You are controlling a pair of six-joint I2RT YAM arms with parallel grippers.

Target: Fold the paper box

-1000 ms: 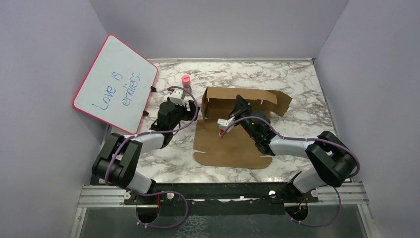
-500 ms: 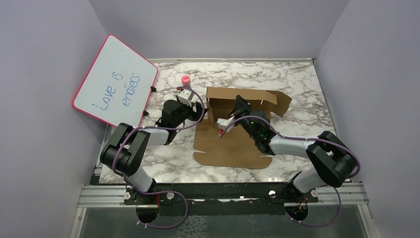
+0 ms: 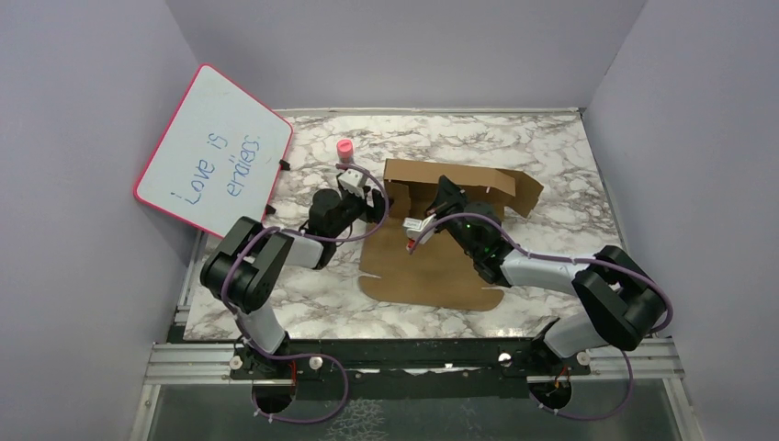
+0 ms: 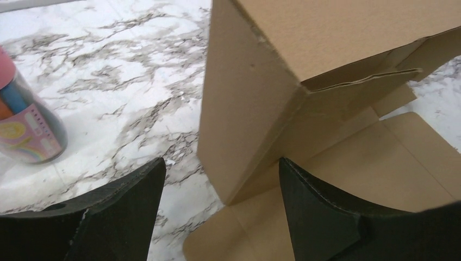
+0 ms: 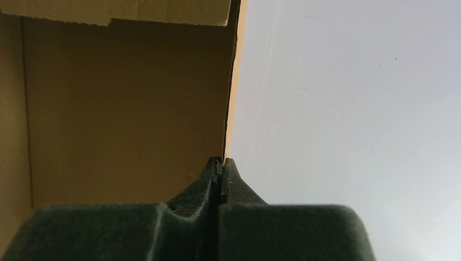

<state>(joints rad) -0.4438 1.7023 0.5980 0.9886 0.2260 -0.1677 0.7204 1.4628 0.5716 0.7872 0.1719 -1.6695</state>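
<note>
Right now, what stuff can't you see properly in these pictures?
- Right wrist view: the right gripper is shut at the edge of the box wall; its own fingertips hide whether cardboard is pinched.
- Top view: the right arm covers part of the box floor.
- Left wrist view: the picture edge cuts off the little bottle; its label is blurred.
- Top view: the last word on the whiteboard is hard to read.

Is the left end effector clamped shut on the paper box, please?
No, the left end effector stands wide open, with an upright corner of the paper box ahead of it, ungripped.
</note>
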